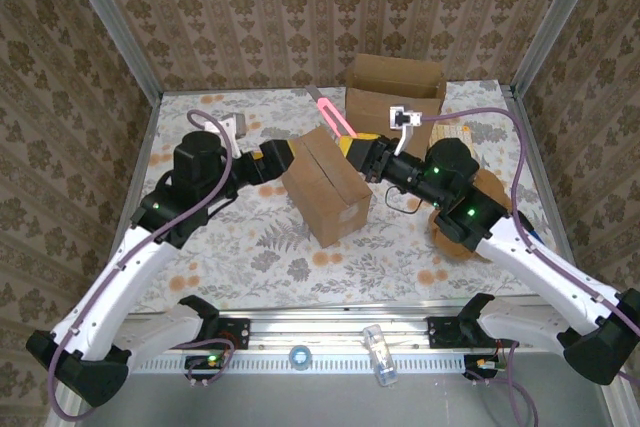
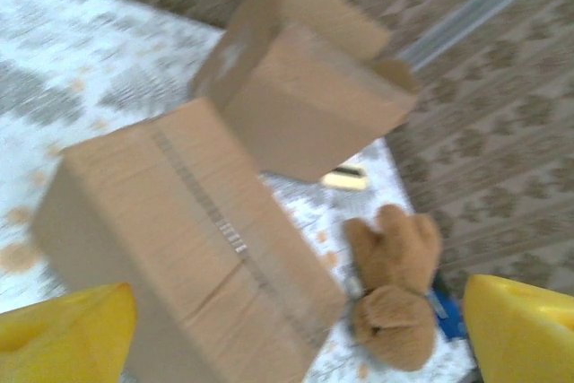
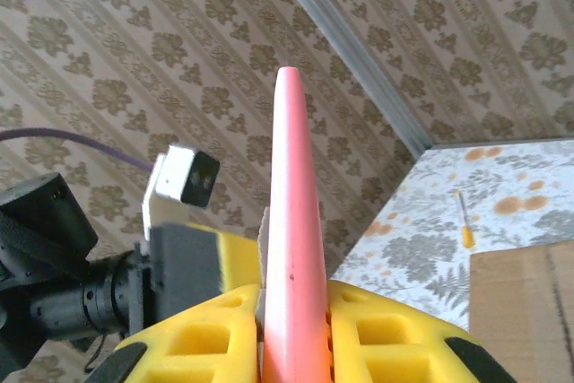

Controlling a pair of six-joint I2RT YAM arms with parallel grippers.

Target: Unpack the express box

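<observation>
Brown express box (image 1: 326, 185), taped shut, lying skewed.

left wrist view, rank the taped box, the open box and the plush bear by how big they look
1. taped box: looks largest, but it sits nearest the camera, so that lead is unsure
2. open box
3. plush bear: clearly smallest

Left pincer (image 1: 283, 159) beside the taped box (image 1: 325, 187); right pincer (image 1: 352, 145) clamps a pink tool (image 1: 328, 112).
</observation>
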